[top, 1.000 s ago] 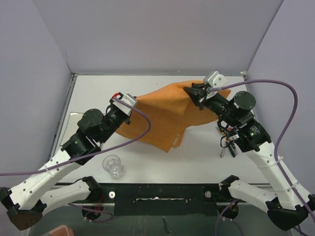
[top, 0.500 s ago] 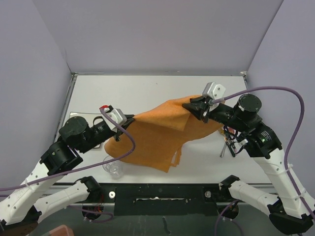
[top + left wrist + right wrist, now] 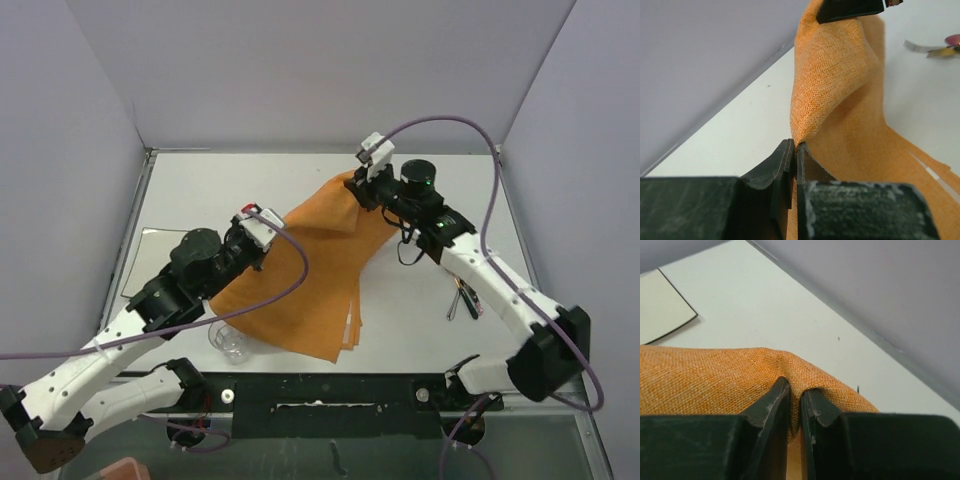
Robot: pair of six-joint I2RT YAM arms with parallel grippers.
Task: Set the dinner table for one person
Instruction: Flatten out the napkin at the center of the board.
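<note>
1. Across the whole view lies the worktop (image 3: 200, 185), pale grey, matte and metal-edged, boxed in by plain lilac-grey walls (image 3: 300, 70).
2. Orange cloth placemat (image 3: 310, 280): its far edge is raised off the worktop and sags between both arms, while the near edge trails toward the robot. It is probably held stretched so it can be spread flat under the setting.
3. Left claw (image 3: 795, 148): pressed together on the cloth's left corner.
4. Right claw (image 3: 795, 386): pinching the far corner, near the back wall.
5. Square white plate (image 3: 140, 262): at the left edge.
6. Clear glass (image 3: 230, 342): just beside the cloth's near edge. Cutlery (image 3: 462, 300) lies at the right.
</note>
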